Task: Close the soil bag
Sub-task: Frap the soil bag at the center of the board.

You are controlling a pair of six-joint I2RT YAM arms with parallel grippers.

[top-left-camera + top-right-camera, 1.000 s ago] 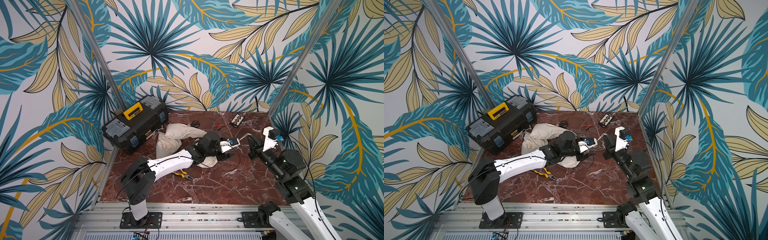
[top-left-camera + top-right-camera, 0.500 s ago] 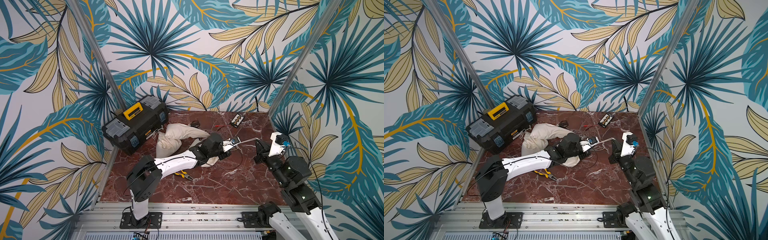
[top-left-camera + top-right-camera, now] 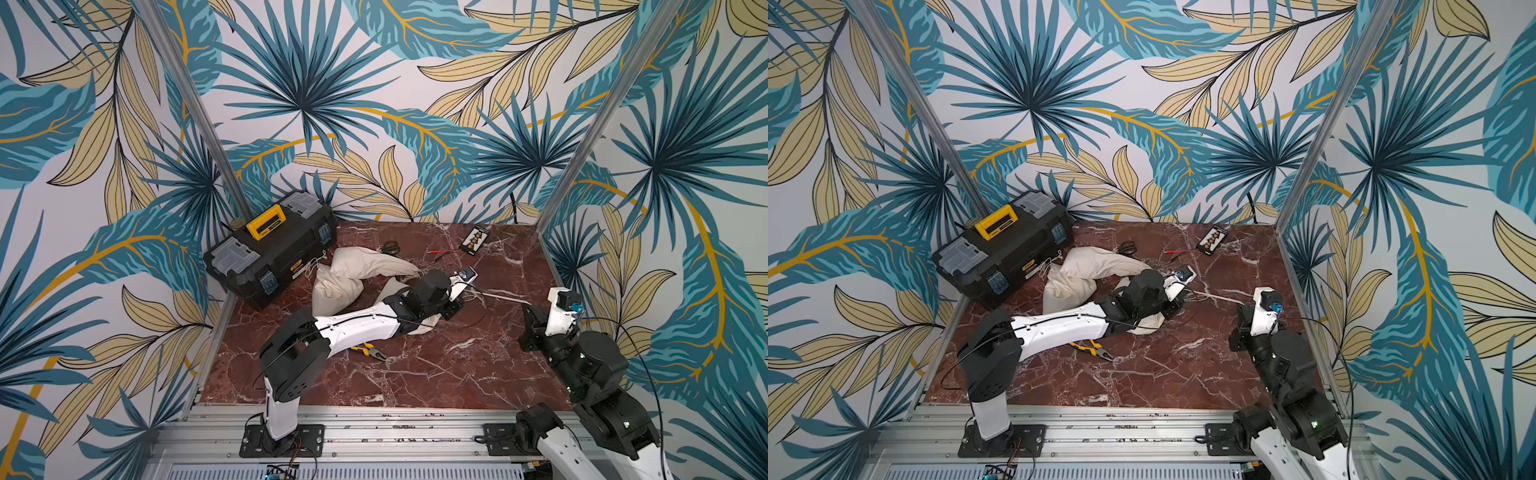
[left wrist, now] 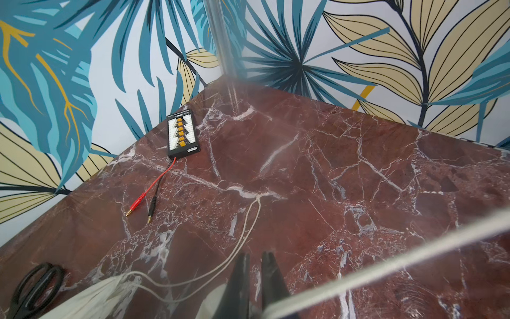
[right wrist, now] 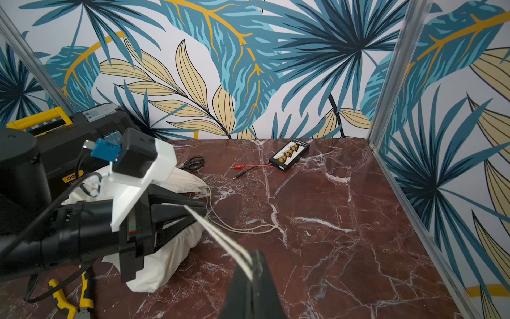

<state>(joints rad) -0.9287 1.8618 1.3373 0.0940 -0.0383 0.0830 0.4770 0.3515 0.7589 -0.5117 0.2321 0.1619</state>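
Right gripper [image 5: 252,263] is clamped on the drawstring [image 5: 220,237]. The cord runs taut to the left gripper [image 5: 202,211], whose jaws look pinched almost together on it at the mouth of the soil bag [image 3: 349,278]. The bag lies on the marble tabletop [image 3: 457,374], just beside the toolbox [image 3: 270,245], neck partly gathered. We read this as mid-cinch. Next move: right pulls outward while left braces the neck. The second cord loop [image 5: 248,230] lies slack.
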